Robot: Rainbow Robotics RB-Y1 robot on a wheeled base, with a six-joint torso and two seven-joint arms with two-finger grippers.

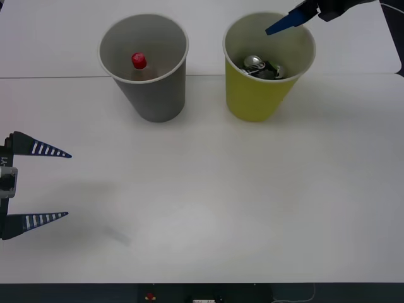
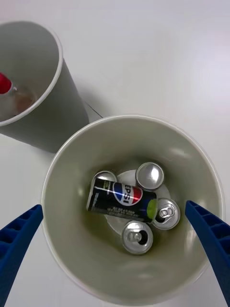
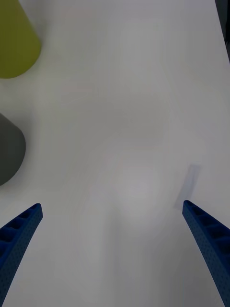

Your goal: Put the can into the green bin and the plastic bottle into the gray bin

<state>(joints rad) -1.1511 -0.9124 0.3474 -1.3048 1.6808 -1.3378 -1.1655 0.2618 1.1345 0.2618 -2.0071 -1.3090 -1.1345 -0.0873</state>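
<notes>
Left gripper (image 1: 60, 185) parked raised at left edge of table (image 1: 208, 202), fingers wide apart, nothing between; in left wrist view just bare top under it, w/ both bins off to one side.

Next, gray bin (image 1: 146, 95) upright at back left. Bottle (image 1: 139, 65) inside, red cap up, body mostly hidden by the wall. Looks standing or leaning, cannot tell which. So bottle half of task done, as far as visible.

Then green bin (image 1: 259, 95) upright, just beside gray one, not touching. Can (image 2: 122, 198) inside, lying on its side on the bottom, dark body w/ logo up. Several more cans (image 2: 150, 174) around and under it, silver tops visible; in front view only a shiny top and dark shapes.

Right gripper (image 2: 115, 254) above green bin, over its far rim, fingers spread wide w/ nothing held; bin mouth directly below in right wrist view.

Judgement: both items already in correct bins, nothing loose on table. Left to do probably only pull right arm back, clear of the rim.
</notes>
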